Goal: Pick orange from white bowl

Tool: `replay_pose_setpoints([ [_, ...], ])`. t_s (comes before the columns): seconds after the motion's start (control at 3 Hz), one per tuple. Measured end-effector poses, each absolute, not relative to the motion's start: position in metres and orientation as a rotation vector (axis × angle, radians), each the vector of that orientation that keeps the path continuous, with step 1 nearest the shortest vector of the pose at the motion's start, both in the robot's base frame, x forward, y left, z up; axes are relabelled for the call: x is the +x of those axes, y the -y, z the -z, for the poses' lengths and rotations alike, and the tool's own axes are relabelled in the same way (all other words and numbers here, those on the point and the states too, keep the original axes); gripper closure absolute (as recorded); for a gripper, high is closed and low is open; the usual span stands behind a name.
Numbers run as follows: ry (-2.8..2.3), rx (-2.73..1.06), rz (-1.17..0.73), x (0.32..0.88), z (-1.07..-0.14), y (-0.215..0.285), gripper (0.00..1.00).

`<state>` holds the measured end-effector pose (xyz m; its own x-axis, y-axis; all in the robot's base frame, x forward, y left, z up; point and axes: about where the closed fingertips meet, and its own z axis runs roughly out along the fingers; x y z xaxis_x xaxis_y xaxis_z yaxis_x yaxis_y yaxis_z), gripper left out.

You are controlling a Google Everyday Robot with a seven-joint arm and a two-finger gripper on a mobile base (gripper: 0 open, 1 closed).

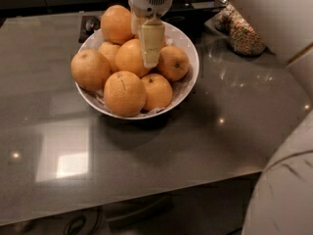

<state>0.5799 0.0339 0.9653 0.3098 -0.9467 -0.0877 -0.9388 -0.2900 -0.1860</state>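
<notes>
A wide white bowl (190, 48) stands at the back middle of the grey table and holds several oranges. The large smooth orange (127, 58) lies in the middle of the pile. My gripper (151, 58) hangs down from the top edge, just right of that orange and left of a smaller orange with a stem dot (174, 62). Its tip is low among the fruit. An orange with a dark crease (124, 93) lies at the front, and another big orange (116, 23) sits at the back on top.
A clear bag of grainy food (243, 35) lies at the back right. A dark flat object (88, 26) sits behind the bowl on the left. My pale robot body (288, 190) fills the lower right corner. The table's front edge runs along the bottom.
</notes>
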Motion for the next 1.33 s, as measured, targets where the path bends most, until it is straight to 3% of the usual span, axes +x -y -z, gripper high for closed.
replay_pose_setpoints([
  [1.33,-1.762,-2.416,-0.078,0.574,-0.936,-0.046,0.27],
])
